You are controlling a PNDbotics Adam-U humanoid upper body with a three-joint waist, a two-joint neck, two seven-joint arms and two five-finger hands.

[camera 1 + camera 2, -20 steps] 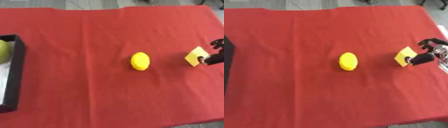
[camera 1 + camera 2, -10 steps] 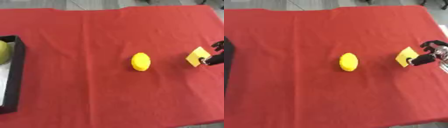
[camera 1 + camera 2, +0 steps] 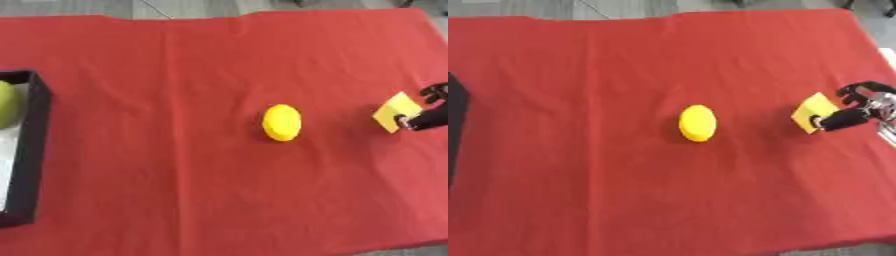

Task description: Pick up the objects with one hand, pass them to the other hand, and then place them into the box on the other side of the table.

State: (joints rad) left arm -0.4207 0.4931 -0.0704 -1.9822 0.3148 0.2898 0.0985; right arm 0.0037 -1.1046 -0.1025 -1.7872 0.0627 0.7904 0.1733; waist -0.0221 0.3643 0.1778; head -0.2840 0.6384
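Fingers (image 3: 852, 90) of the right hand (image 3: 859, 111) spread open beside a small yellow block (image 3: 814, 112) at the table's (image 3: 579, 200) 3 o'clock edge, thumb pressed to its near corner, a yellow oval object (image 3: 697, 122) lying well apart toward 9 o'clock.

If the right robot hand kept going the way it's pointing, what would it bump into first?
Right away, the small yellow block at the right robot hand's fingertips. Farther left lies the yellow lemon-shaped thing.
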